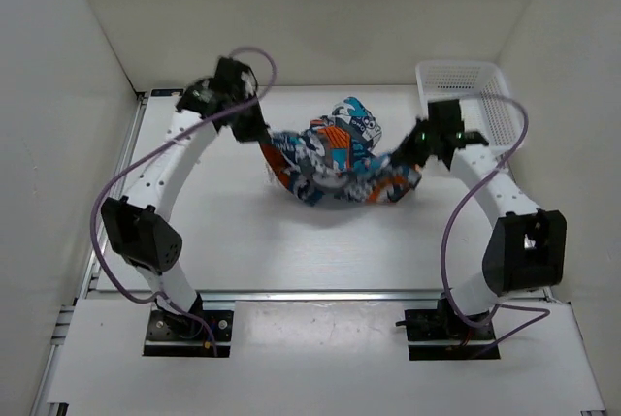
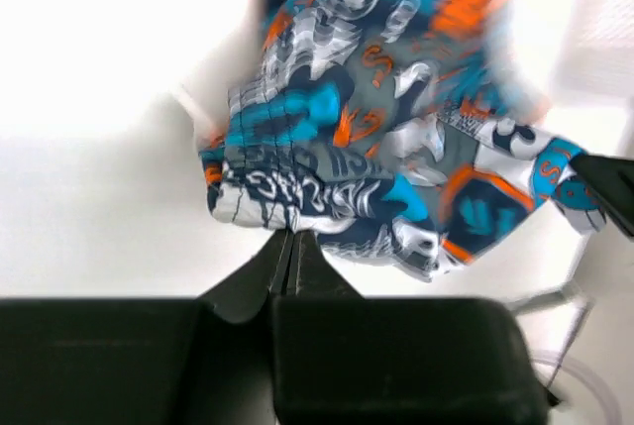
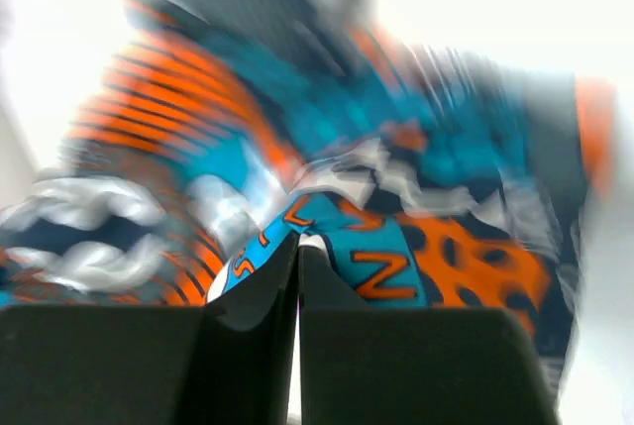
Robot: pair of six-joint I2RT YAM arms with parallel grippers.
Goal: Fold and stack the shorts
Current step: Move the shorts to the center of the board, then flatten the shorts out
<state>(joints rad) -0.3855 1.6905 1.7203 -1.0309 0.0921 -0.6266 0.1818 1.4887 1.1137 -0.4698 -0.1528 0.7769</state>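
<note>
The patchwork shorts (image 1: 335,164) in orange, teal, navy and white hang stretched between my two arms above the middle of the table, sagging in a curve. My left gripper (image 1: 260,137) is shut on the shorts' left end; in the left wrist view its jaws (image 2: 292,237) pinch the gathered edge of the cloth (image 2: 367,128). My right gripper (image 1: 406,162) is shut on the right end; in the right wrist view the fabric (image 3: 327,167) fills the frame above the closed gripper (image 3: 299,239). Both wrist views are blurred.
A white perforated basket (image 1: 466,86) stands at the back right corner, just behind my right arm. White walls enclose the table on the left, back and right. Purple cables loop off both arms.
</note>
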